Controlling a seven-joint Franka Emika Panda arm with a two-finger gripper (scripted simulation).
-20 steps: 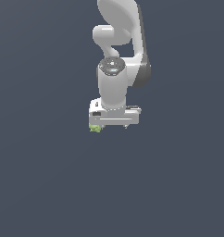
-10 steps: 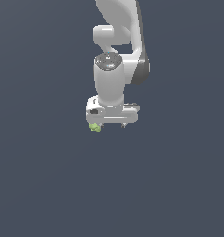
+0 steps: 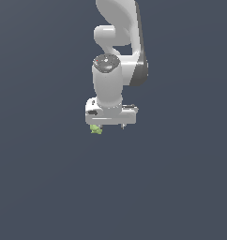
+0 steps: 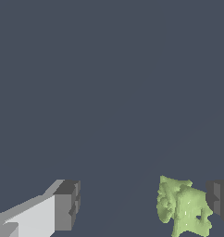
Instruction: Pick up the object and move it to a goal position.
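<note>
The white two-fingered gripper point(image 4: 144, 208) stood with its fingers spread wide, holding nothing. In the wrist view its dark grey pads point(image 4: 67, 206) faced each other across a broad gap, one on a pale finger, the other only partly in view at the picture's edge. The small light yellow-green lumpy object point(image 4: 183, 208) sat inside that gap, well off-centre: it was just beside the pad at the picture's edge, with no floor showing between them, and far from the opposite pad.

In the exterior view the gripper point(image 3: 110, 125) pointed straight down from the white, rounded robot arm point(image 3: 116, 56), and the object point(image 3: 96, 129) peeked out below the hand's end toward the exterior view's left. Whether the fingertips reached the floor could not be told. All around lay a plain dark blue-grey floor point(image 3: 49, 187).
</note>
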